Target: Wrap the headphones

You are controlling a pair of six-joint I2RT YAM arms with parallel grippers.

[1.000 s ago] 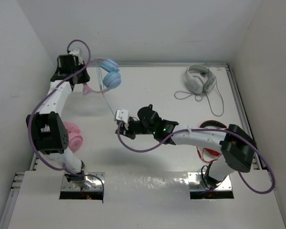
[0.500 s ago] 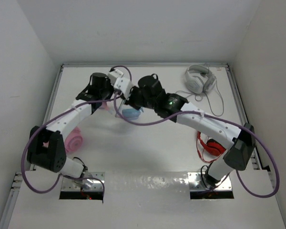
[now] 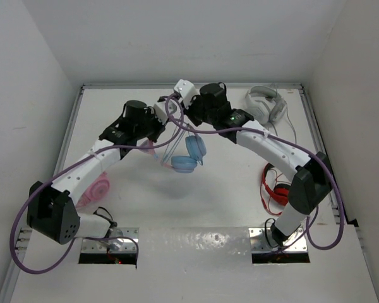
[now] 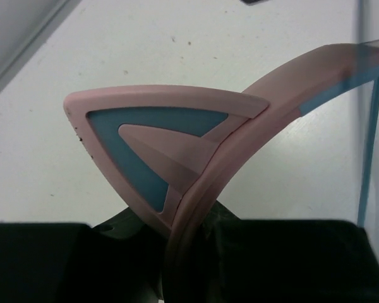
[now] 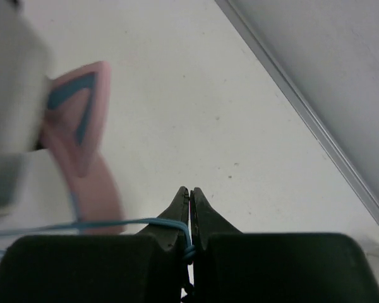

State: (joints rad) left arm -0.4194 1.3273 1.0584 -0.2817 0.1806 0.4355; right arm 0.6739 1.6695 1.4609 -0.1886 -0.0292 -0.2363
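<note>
Pink-banded headphones (image 3: 189, 153) hang over the far counter (image 3: 227, 189); left end effector (image 4: 188, 252) clamps the headband (image 4: 316, 76), right end effector (image 5: 190, 211) pinches the cable (image 5: 107, 224). Wrapping seems under way: the cable is drawn taut.

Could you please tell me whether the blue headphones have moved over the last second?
Yes: the headphones have shifted right and nearer, away from the back rail.

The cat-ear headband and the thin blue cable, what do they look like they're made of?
The headband with its cat ear looks like hard moulded plastic, matte pink with blue inset panels: crisp raised ridges, no sharp glints. The cable looks like a flexible rubbery or vinyl sheath, pale blue, since it bends in soft curves.
</note>
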